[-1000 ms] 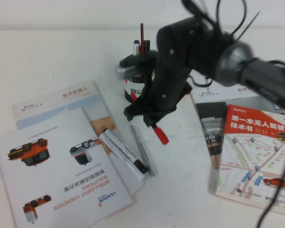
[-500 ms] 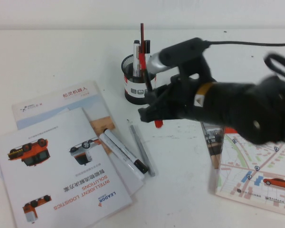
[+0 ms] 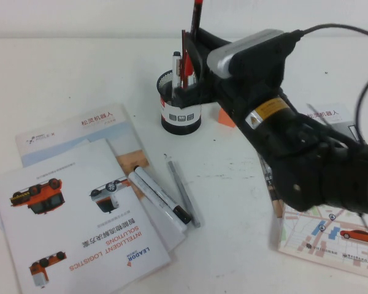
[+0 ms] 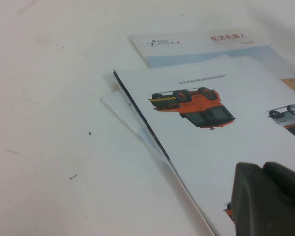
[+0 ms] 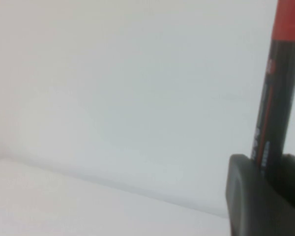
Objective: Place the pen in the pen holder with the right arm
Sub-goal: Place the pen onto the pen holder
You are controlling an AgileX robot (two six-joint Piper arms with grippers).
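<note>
Pen, slim and red (image 3: 196, 13), is held upright by right gripper (image 3: 192, 46), jaws clamped on it, at frame's top centre, just above round black wire-mesh pen holder (image 3: 179, 101) — lined up for dropping in. Left gripper (image 4: 268, 199): parked on near side of brochures, jaws shut and empty.

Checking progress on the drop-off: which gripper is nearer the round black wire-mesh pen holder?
Right. The right gripper sits directly over the round black wire-mesh pen holder, gripping the slim red pen upright. The left gripper hovers on the near side of the brochures, away from it.
</note>
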